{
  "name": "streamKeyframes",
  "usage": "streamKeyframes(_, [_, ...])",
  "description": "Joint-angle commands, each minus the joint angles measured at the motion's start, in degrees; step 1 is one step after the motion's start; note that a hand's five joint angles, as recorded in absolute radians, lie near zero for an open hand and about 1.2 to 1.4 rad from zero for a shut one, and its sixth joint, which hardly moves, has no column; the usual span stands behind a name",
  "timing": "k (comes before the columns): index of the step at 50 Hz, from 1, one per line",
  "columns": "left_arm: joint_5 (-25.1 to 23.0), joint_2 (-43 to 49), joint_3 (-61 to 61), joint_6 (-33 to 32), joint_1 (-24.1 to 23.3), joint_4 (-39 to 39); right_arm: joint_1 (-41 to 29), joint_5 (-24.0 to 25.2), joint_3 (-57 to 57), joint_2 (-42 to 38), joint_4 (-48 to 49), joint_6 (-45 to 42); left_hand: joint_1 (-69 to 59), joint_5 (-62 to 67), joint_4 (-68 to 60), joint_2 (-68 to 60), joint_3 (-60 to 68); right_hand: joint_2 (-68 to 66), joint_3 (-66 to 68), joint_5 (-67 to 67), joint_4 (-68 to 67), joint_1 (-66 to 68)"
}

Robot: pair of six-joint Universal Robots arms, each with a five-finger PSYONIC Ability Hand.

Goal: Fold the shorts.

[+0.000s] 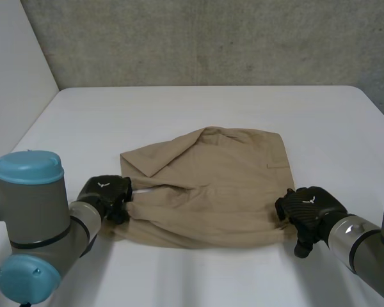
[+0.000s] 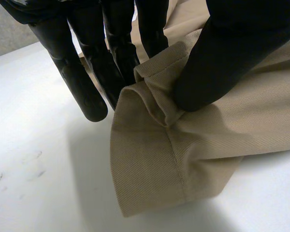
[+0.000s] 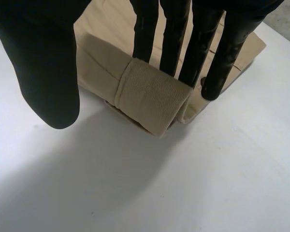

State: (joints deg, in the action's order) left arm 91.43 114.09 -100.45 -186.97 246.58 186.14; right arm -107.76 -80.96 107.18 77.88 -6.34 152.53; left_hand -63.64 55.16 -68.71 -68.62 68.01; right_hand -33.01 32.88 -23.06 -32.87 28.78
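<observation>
Head view first: find the shorts [image 1: 211, 185] lying flat on the counter [image 1: 211, 109], stretched from the fingers [image 2: 82, 82] of the left hand [image 1: 105, 195] to the fingers [image 3: 176, 43] of the right hand [image 1: 310, 211], one flap turned back across the far part. Expect soft, light twill that sags and slides layer over layer once lifted, firmer only along hems and seams. Take hold at the doubled hem corners, never the loose middle. On the left, note a bunched hem fold pinched between thumb and close-set fingers. On the right, note straight, slightly spread fingers, tips tucked behind a rolled hem, thumb held apart from the roll: no pinch there. Bring that thumb onto the roll before lifting, or expect a slip.
</observation>
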Motion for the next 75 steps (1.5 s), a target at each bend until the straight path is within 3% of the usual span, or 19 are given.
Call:
streamKeyframes(1, [0.1, -0.1, 0.0, 0.1, 0.2, -0.2, -0.3, -0.3, 2.2, -0.7, 8.6, 0.0, -16.4, 14.8, -11.3, -11.4, 12.0, -46.8, 47.0, -46.8, -47.0, 51.1])
streamKeyframes(7, [0.0, -1.4, -0.3, 0.0, -0.4, -2.1, -0.4, -0.4, 0.8, -0.6, 11.2, -1.6, -16.4, 14.8, -11.3, -11.4, 12.0, -47.0, 47.1, -46.9, -47.1, 51.2])
streamKeyframes(12, [-0.4, -10.9, 0.7, 0.1, -0.5, -7.7, -0.7, -0.8, -3.4, 2.0, 9.8, -4.1, -16.4, 14.8, -11.3, -11.4, 12.0, -47.0, 47.1, -46.9, -47.1, 51.2])
streamKeyframes(17, [-0.7, -20.3, 3.0, 0.2, -0.7, -11.0, -0.6, -0.9, -8.5, 7.7, 2.6, -7.2, -16.4, 14.8, -11.3, -11.4, 12.0, -47.0, 47.1, -46.9, -47.1, 51.2])
streamKeyframes(22, [-2.0, -26.1, 2.7, -0.1, -0.1, -12.3, -0.5, -0.9, -13.1, 8.0, -5.8, -9.7, -16.4, 14.8, -11.3, -11.4, 12.0, -47.0, 47.1, -46.9, -47.1, 51.2])
streamKeyframes(27, [-2.5, -24.6, 1.3, -0.2, -0.2, -13.7, -0.3, -1.2, -16.7, 2.8, -10.5, -13.0, -16.4, 14.8, -11.3, -11.4, 12.0, -47.0, 47.1, -46.9, -47.1, 51.2])
streamKeyframes(34, [-2.1, -12.9, 1.4, -0.4, 0.4, -14.0, -1.0, -2.4, -20.4, -5.6, -11.1, -14.2, -16.4, 14.8, -11.3, -11.4, 12.0, -47.0, 47.1, -46.9, -47.1, 51.2])
streamKeyframes(41, [-1.7, -0.5, 9.8, -3.0, 0.4, -13.2, -4.2, -4.8, -28.4, -14.2, -10.1, -13.6, -16.4, 14.8, -11.3, -11.4, 12.0, -47.0, 47.1, -46.9, -47.1, 51.2])
streamKeyframes(45, [-1.3, 2.6, 20.3, -4.4, 0.2, -13.1, -5.6, -7.2, -34.9, -15.5, -5.1, -13.7, -16.4, 14.8, -11.3, -11.4, 12.0, -47.0, 47.1, -46.9, -47.1, 51.2])
streamKeyframes(50, [1.9, 3.1, 37.4, -5.1, 0.1, -10.3, -5.6, -9.4, -46.4, -14.7, 9.5, -13.6, -16.4, 14.8, -11.3, -11.4, 12.0, -47.0, 47.1, -46.9, -47.1, 51.2])
streamKeyframes(55, [5.5, -0.5, 50.6, -4.6, 0.0, 5.9, -5.8, -10.0, -50.1, -9.8, 27.7, -13.5, -16.4, 14.8, -11.3, -11.4, 12.0, -47.0, 47.1, -46.9, -47.1, 51.2])
streamKeyframes(58, [6.7, -5.3, 49.9, -5.0, -1.2, 13.2, -5.9, -9.9, -48.7, -7.3, 37.8, -13.1, -16.4, 14.8, -11.3, -11.4, 12.0, -47.0, 47.1, -46.9, -47.1, 51.2])
streamKeyframes(60, [6.9, -7.1, 48.3, -5.0, -1.5, 15.1, -6.1, -9.6, -47.7, -6.9, 39.6, -12.5, -16.4, 14.8, -11.3, -11.4, 12.0, -47.0, 47.1, -46.9, -47.1, 51.2])
streamKeyframes(75, [6.6, -12.8, 14.0, -3.1, -4.1, 16.2, -5.4, -7.3, -31.3, -9.6, 28.7, -11.1, -16.4, 14.8, -11.3, -11.4, 12.0, -47.0, 47.1, -46.9, -47.1, 51.2])
